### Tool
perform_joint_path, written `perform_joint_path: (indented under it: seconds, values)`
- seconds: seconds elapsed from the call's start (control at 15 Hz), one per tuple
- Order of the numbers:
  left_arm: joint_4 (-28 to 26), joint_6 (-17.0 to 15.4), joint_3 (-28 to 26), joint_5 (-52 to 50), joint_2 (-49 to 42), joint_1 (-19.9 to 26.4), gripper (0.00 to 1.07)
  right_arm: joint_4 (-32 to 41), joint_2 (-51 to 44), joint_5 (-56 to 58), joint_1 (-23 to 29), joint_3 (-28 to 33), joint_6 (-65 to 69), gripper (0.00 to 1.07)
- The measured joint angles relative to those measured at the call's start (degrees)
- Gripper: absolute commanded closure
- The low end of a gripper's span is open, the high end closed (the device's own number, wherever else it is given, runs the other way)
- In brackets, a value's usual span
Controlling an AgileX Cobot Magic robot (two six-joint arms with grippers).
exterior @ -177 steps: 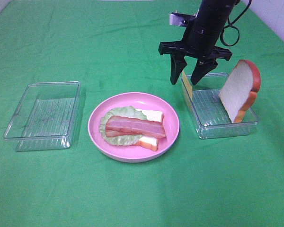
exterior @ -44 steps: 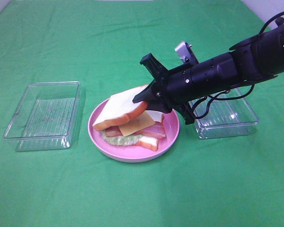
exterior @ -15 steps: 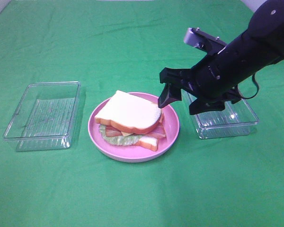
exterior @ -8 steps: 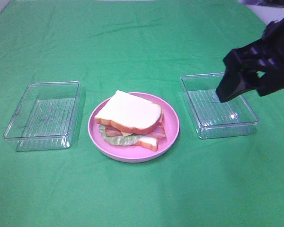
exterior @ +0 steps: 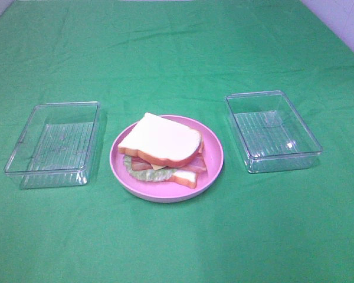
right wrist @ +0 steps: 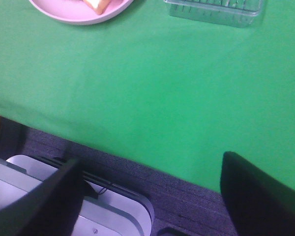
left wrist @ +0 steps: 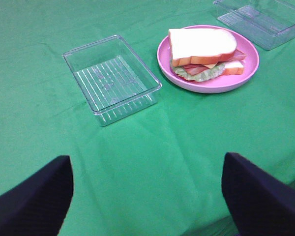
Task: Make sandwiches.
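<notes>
1. I can read no text, label, brand, number or sign in any of my views.
2. The pink plate is plain, with no print on its rim.
3. The two clear plastic trays show only moulded ridges, no lettering.
4. The green tablecloth carries no marking.
5. The pale casing below the table edge, seen from my right wrist, shows nothing legible.

Round pink plate at centre of the green cloth. Two clear plastic trays (ribbed floors) flank it: left tray, right tray.
</notes>
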Motion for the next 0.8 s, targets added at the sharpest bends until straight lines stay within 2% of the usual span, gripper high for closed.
perform_joint_path:
  seconds: [0.2, 0.4, 0.53, 0.8]
  values:
    - [0.0, 0.0, 0.0, 0.0, 0.0, 0.0, 0.27, -0.6, -14.4, 2.9, 0.0, 4.1, -1.8, 0.35]
    - [0.0, 0.0, 0.0, 0.0, 0.0, 0.0, 0.27, -1.0, -25.0, -0.1, 0.0, 7.8, -5.4, 0.35]
    - [0.0, 0.0, 0.0, 0.0, 0.0, 0.0, 0.27, -1.0, -28.4, -2.8, 0.0, 9.1, -6.3, 0.35]
    - [0.0, 0.0, 0.0, 0.0, 0.0, 0.0, 0.27, -1.1, -28.9, -4.6, 0.0, 10.1, -8.8, 0.35]
